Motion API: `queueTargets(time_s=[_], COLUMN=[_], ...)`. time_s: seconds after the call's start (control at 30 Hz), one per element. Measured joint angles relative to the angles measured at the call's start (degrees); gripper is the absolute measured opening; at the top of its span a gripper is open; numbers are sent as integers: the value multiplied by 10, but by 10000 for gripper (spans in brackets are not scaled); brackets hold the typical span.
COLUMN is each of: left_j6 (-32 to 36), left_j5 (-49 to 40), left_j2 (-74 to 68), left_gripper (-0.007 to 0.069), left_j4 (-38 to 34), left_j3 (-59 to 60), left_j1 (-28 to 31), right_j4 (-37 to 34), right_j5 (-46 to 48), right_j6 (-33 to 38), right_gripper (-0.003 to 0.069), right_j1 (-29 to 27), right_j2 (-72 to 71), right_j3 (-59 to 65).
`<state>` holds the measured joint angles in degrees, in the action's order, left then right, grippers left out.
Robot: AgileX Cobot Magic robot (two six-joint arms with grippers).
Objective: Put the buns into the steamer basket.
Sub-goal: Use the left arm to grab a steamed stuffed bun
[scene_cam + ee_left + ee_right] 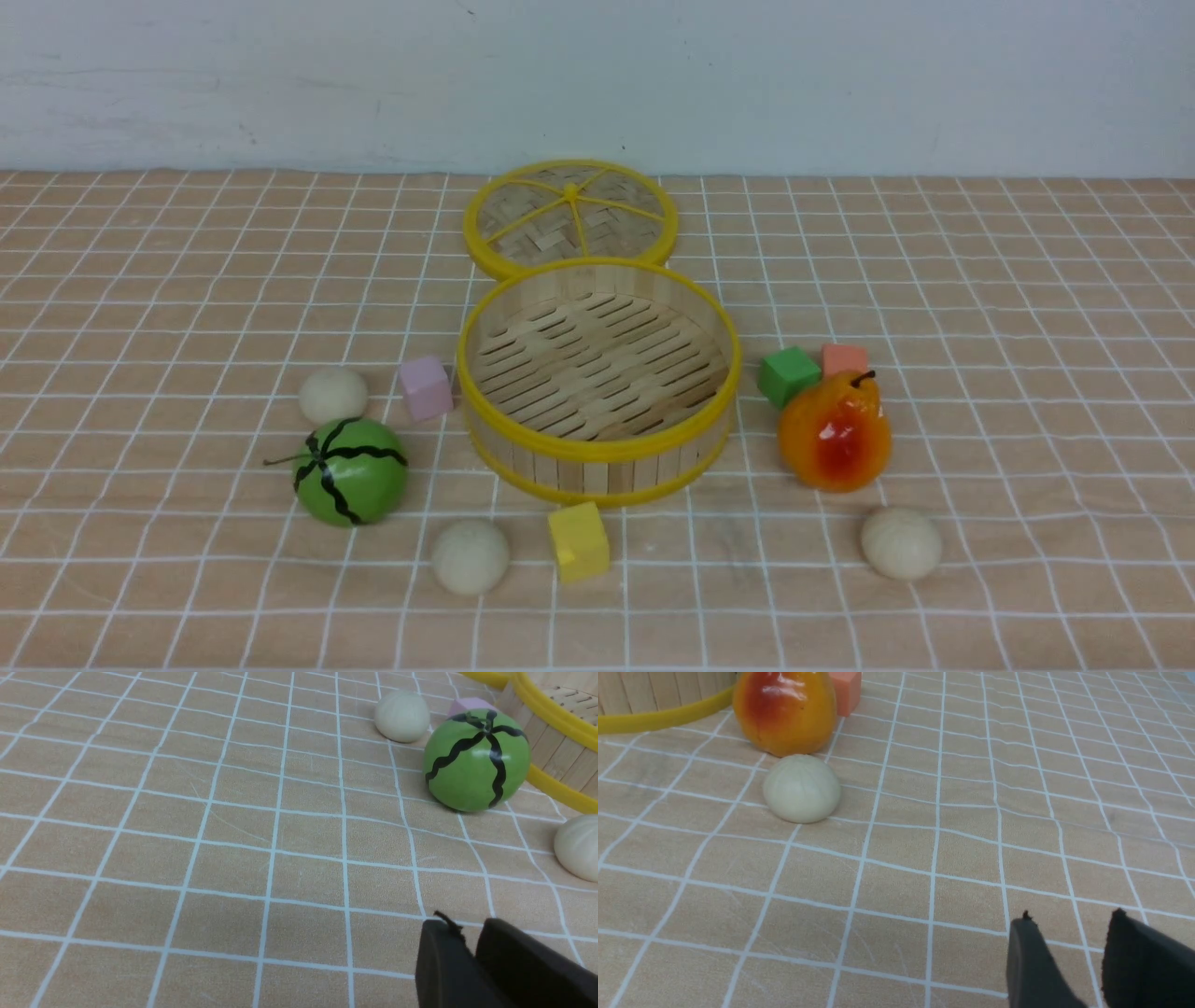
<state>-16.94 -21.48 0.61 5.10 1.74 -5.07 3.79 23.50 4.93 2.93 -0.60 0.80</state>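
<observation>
Three cream-white buns lie on the cloth around the steamer basket (597, 450): one far left (333, 395), one front left (470, 556), one front right (901, 542). The basket holds nothing. Neither gripper shows in the front view. In the left wrist view my left gripper (467, 924) hovers over bare cloth with its jaws slightly apart, holding nothing, well short of two buns (402, 716) (579, 847). In the right wrist view my right gripper (1071, 917) stands with its jaws apart and empty, away from the third bun (802, 788).
A green striped melon (351, 470) sits between the two left buns. An orange-red pear (834, 431) stands just behind the right bun. The flat woven lid (570, 219) lies behind the basket. Pink (426, 387), yellow (578, 541), green (789, 375) and salmon (845, 358) cubes ring the basket.
</observation>
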Motion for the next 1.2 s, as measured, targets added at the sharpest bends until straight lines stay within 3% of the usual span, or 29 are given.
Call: queueTargets(time_s=[0.23, 0.53, 0.67, 0.87, 0.97, 1.2], left_j6=[-9, -33, -25, 20, 29, 33], left_j5=[70, 335, 376, 313, 200, -26], left_j2=[0, 0, -1, -103, -218, -442], left_gripper=[110, 118, 123, 127, 129, 137], left_j4=[-45, -85, -91, -92, -100, -106], left_j3=[0, 0, -59, -256, -405, -531], left_j1=[0, 0, 0, 0, 0, 0], right_j4=[0, 0, 0, 0, 0, 0], right_j5=[0, 0, 0, 0, 0, 0], right_j6=[0, 0, 0, 0, 0, 0], right_gripper=[241, 241, 241, 241, 241, 241], right_j1=[0, 0, 0, 0, 0, 0], right_j2=[0, 0, 0, 0, 0, 0], right_j3=[0, 0, 0, 0, 0, 0])
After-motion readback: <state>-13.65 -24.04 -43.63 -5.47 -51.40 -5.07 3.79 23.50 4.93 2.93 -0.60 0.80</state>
